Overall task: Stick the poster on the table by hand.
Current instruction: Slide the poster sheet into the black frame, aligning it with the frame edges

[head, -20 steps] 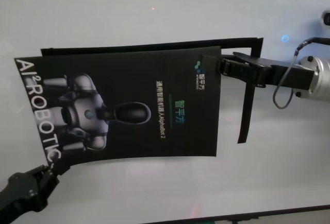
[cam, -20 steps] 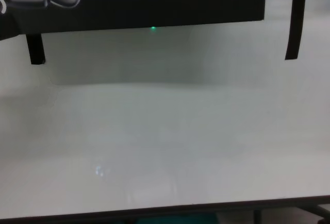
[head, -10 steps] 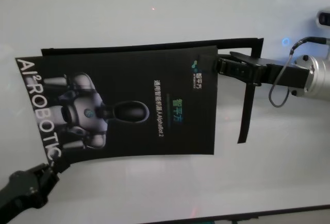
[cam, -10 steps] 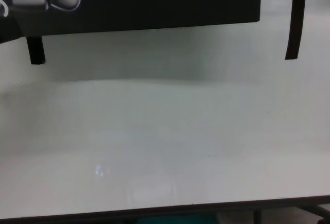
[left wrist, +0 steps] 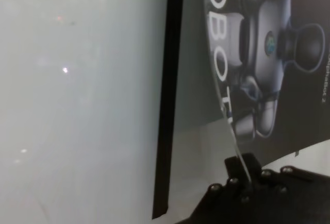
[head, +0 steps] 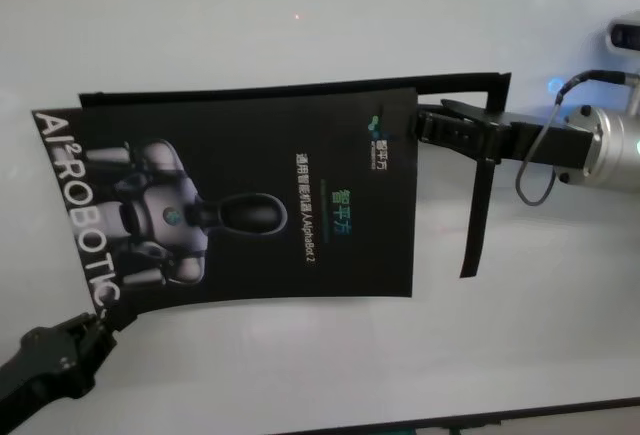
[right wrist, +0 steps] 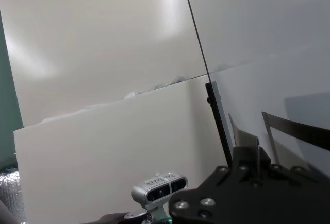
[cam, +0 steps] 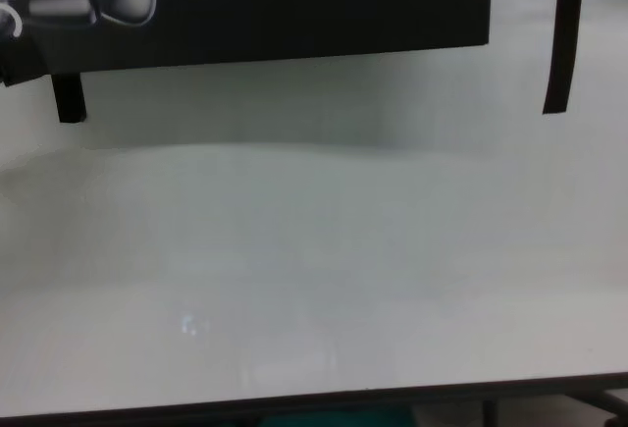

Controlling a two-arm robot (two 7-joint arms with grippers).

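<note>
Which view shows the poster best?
The head view: the whole poster shows, pinched by the left gripper and right gripper. Chest view catches only its near edge; left wrist only the robot print's end; right wrist a thin edge.

My right gripper is matte black and ridged, on a silver metal wrist with a thin grey cable loop. My left gripper is chunky and black, its body studded with small round screws.

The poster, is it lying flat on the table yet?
No: the poster hangs above the table, casting a shadow beneath, pinched by the left gripper and right gripper.
</note>
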